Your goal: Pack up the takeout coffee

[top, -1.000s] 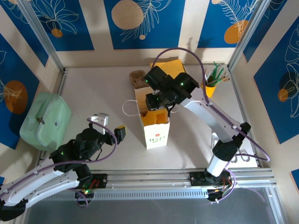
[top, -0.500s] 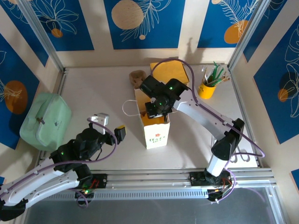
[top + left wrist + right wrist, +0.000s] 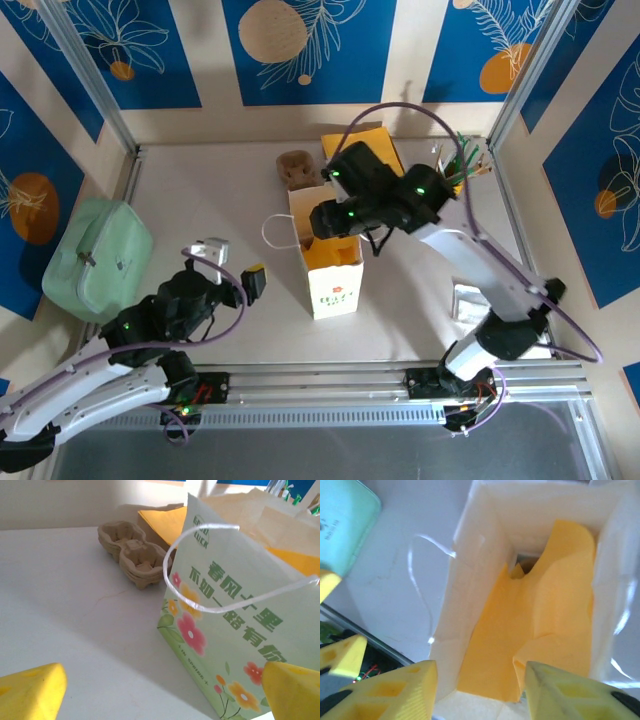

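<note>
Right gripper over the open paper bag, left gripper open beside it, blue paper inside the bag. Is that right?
Not quite: the paper inside the paper bag is yellow, not blue, as the right wrist view shows. The rest holds: right gripper over the open bag, left gripper open beside it.

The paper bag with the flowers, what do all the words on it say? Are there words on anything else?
"GOOD LUCK": it looks like this, in the small badge near the top of the paper bag.
"春风十里": big green characters on the bag's side.
"不如一路有你": the green row just below.
Tiny line by the flowers: too small to read.
Dark print on the mint-green case: too blurred to read.
</note>
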Motion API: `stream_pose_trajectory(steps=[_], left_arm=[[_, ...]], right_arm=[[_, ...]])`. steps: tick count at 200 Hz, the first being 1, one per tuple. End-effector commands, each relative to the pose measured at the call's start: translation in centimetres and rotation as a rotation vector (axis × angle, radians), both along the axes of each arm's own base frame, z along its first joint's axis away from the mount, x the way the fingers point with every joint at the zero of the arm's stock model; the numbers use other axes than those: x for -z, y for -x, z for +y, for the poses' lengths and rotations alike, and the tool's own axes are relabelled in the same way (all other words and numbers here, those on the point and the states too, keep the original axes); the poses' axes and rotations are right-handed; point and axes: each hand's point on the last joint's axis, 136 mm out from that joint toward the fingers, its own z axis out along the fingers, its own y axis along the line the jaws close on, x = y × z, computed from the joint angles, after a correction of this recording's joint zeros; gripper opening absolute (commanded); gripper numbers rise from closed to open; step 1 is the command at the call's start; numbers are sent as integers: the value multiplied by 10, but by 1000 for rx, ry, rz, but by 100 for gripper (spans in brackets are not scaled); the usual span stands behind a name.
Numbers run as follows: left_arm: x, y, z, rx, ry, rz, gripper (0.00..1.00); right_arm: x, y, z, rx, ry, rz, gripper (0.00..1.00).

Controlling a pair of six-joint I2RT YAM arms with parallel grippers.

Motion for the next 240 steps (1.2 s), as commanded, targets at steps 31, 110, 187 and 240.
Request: stream_pose_trajectory(steps=[31, 110, 187, 240], left_arm=[[-27, -6, 34, -126, -117, -74, 99], [-25, -26, 92, -388, -293, -103, 99], [54, -65, 131, -588, -306, -39, 99], [98, -94, 151, -642, -503, -101, 99]], right_arm=[[-29, 9, -50, 31, -121, -202, 62], [32, -21, -181, 496, -102, -308, 91], [122, -42, -270, 799, -29, -374, 99], [178, -67, -293, 857, -16, -436, 99]])
